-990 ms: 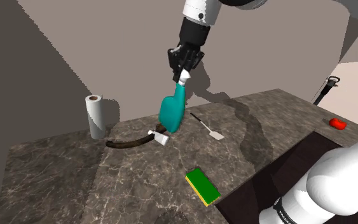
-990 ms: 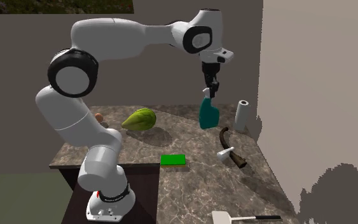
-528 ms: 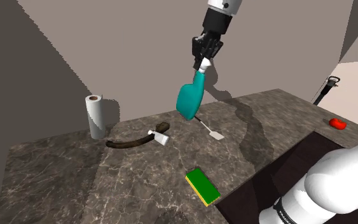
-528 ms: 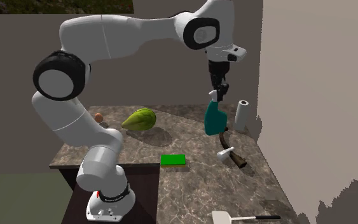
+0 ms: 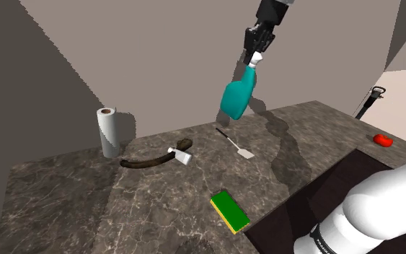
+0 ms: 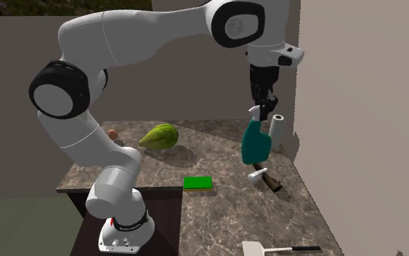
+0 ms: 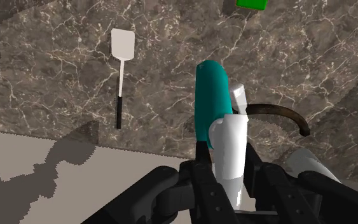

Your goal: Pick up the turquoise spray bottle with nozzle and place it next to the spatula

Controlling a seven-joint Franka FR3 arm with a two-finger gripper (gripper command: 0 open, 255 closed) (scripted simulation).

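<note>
The turquoise spray bottle [image 5: 236, 99] with a white nozzle hangs high in the air, tilted, my gripper [image 5: 255, 53] shut on its nozzle end. In the second exterior view the spray bottle [image 6: 255, 142] dangles under the gripper [image 6: 259, 108] above the counter. In the wrist view the fingers [image 7: 202, 160] clasp the white nozzle [image 7: 230, 147] and the teal body [image 7: 209, 98] points away from the hand. The spatula [image 5: 236, 144], white-bladed with a thin dark handle, lies flat on the dark marble counter, below the bottle; the spatula [image 7: 121, 70] lies beside the bottle in the wrist view, and the spatula [image 6: 277, 249] lies near the second exterior view's bottom edge.
A paper towel roll [image 5: 108, 132] stands at the counter's back. A curved brown tool [image 5: 156, 159] with a white end lies near the middle. A green and yellow sponge [image 5: 229, 210] sits near the front. A green cabbage-like thing [image 6: 158, 136] rests farther off. A dark sink recess [image 5: 345, 173] lies beside the stand.
The gripper has carried the bottle up and toward the shoulder view's right, from above the brown tool to above the spatula's far end. The grip stayed shut.
</note>
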